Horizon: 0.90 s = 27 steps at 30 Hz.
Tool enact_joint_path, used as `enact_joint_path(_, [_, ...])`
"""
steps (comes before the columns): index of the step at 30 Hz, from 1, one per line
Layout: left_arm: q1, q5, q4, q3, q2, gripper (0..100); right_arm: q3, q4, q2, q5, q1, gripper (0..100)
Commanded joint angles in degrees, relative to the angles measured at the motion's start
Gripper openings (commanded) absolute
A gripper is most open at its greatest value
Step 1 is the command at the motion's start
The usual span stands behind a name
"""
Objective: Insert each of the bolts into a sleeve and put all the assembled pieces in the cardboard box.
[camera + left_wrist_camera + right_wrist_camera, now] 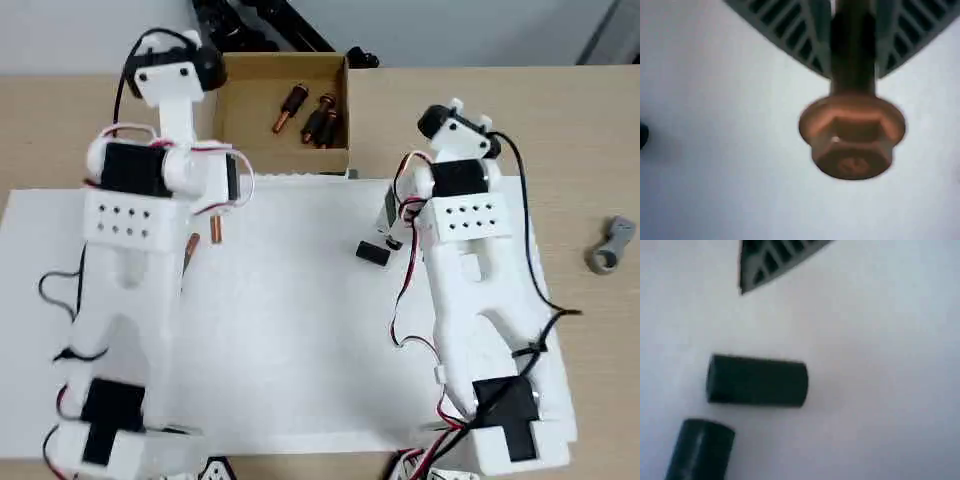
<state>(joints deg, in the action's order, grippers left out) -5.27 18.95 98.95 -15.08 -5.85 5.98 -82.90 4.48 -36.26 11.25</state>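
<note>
Bolt [852, 137] sits clamped in the left pincer [852, 67], its head protruding past the tips.

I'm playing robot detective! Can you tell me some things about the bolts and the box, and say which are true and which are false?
1. The left gripper holds a copper bolt. True.
2. The cardboard box is empty. False: a few assembled pieces lie in it.
3. Two black sleeves lie on the white board. True.
4. The grey part lies on the white board. False: it lies on the wooden table, off the board.
</note>
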Motion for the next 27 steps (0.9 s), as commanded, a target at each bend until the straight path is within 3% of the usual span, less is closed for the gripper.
enact_joint_path(1, [-0.09, -0.35, -2.46, 3.82, -8.09, 0, 5.10, 9.10, 2.51, -4.22, -0.75, 16.9])
enact_joint_path(15, [-0.09, -3.69, -7.47, 16.31, -22.59, 0, 24.97, 42.07, 2.33, -5.98, -0.84, 16.9])
enact_joint_path(27, [-0.09, -3.69, -7.47, 16.31, -22.68, 0, 27.08, 46.99, -9.71, -5.89, -1.45, 16.9])
